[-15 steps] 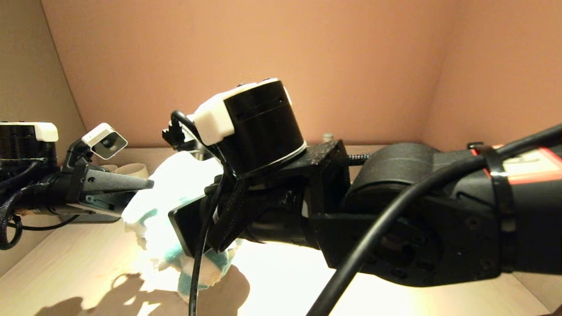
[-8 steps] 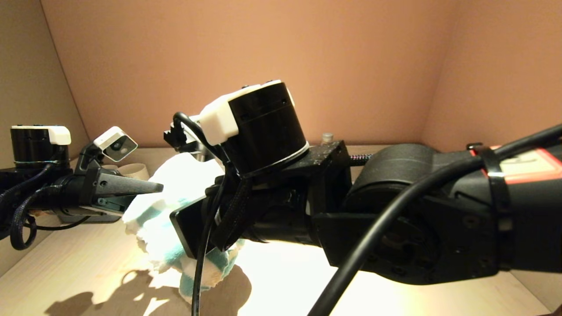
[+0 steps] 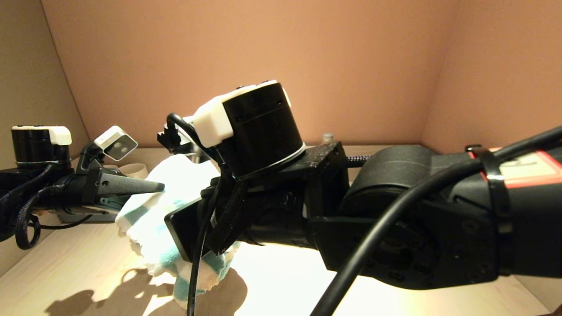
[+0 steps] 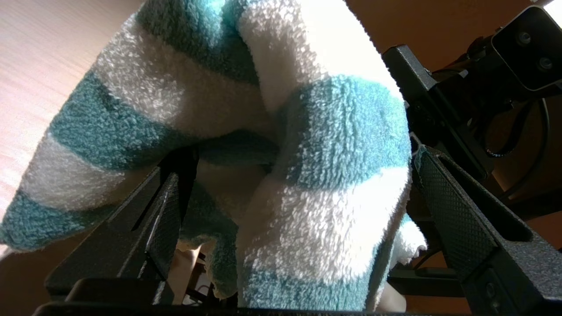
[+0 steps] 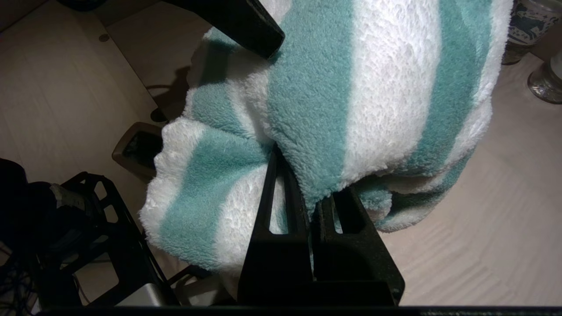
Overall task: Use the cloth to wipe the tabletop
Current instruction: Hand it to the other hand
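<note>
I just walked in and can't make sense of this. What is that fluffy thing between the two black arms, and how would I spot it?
Look above the pale beige wood-grain tabletop, between the arms. Pinched in the right gripper, with the open left gripper around it, hangs a soft terry cloth. Its wide teal and white stripes mark it out from the black machinery.

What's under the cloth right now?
The cloth hangs from the shut right end effector above bare tabletop. A dark recess peeks out beside it; anything directly beneath is hidden.
</note>
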You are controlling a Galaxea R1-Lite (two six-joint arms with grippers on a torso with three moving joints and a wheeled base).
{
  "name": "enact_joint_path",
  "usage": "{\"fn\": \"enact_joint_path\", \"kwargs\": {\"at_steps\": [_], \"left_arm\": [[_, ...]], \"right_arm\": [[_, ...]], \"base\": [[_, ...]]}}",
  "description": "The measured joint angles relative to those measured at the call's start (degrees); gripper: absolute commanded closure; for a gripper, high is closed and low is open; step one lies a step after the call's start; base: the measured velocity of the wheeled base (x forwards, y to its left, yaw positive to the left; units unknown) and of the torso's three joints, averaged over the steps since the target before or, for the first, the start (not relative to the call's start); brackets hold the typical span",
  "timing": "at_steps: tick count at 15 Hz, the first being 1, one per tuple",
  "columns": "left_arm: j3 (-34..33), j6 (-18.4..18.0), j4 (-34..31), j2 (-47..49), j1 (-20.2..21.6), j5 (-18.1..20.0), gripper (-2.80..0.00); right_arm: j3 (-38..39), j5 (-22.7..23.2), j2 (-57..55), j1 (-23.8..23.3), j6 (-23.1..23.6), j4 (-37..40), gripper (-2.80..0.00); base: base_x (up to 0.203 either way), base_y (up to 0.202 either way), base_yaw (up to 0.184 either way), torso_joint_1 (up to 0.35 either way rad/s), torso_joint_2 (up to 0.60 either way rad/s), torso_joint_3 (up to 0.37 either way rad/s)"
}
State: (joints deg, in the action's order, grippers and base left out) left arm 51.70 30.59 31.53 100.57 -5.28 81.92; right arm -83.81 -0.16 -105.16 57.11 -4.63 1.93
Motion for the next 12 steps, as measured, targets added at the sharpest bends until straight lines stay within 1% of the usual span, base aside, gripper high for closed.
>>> {"fn": "enact_joint_path", "kwargs": {"at_steps": [5, 6, 12], "left_arm": [[-0.2, -0.1, 0.0, 0.2, 0.0, 0.0, -2.8], [-0.2, -0.1, 0.0, 0.2, 0.0, 0.0, 0.0], [-0.2, -0.2, 0.8, 0.2, 0.0, -0.1, 0.0]], "right_arm": [[-0.1, 0.1, -0.3, -0.1, -0.1, 0.0, 0.0], [-0.1, 0.1, -0.4, -0.1, -0.1, 0.0, 0.0], [-0.2, 0.0, -0.5, -0.1, 0.0, 0.0, 0.0]], "base": [[0.0, 0.0, 0.0, 0.0, 0.0, 0.0], [0.0, 0.0, 0.0, 0.0, 0.0, 0.0], [0.0, 0.0, 0.0, 0.0, 0.0, 0.0]]}}
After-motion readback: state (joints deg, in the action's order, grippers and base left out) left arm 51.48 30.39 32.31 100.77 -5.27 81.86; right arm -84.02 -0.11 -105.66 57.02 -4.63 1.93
